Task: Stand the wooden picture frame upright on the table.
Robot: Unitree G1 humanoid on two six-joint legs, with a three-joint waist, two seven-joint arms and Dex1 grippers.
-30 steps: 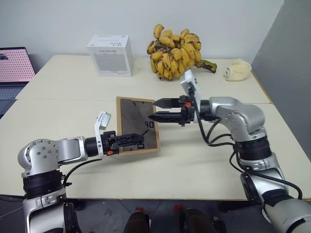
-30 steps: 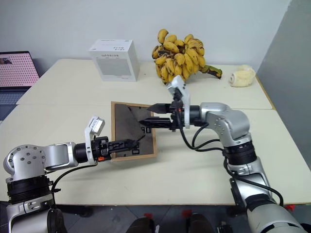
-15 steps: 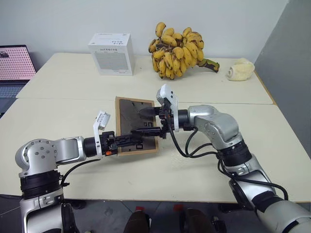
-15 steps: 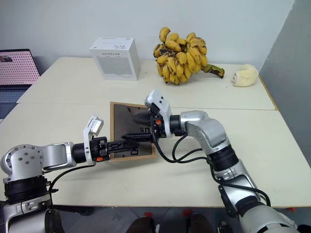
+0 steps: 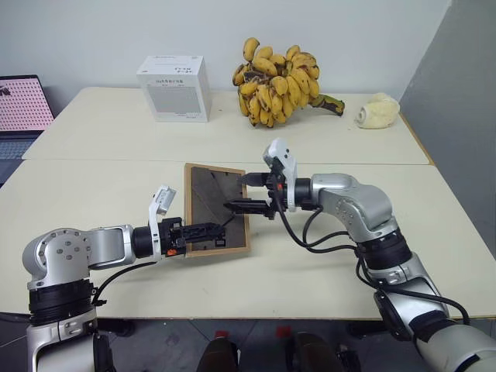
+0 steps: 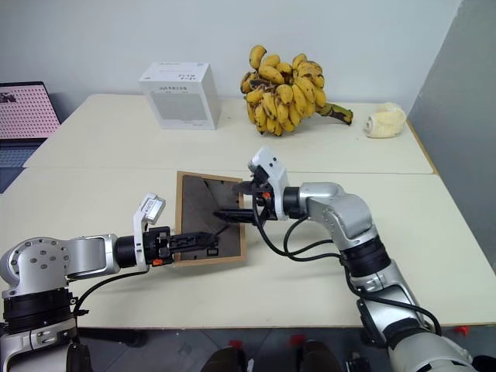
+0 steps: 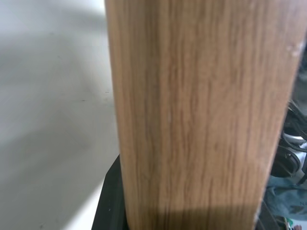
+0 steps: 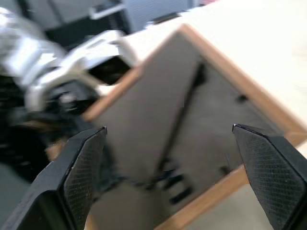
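Left gripper (image 5: 208, 230) clamps wooden picture frame (image 5: 215, 208) left edge, back up. Right gripper (image 5: 249, 194) spread wide at frame's 3 o'clock. Risk: snagging fold-out stand twists frame out of grip.

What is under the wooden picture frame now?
The table shows around the wooden picture frame. Its dark back faces up; the left gripper holds its left edge. The underside is hidden.
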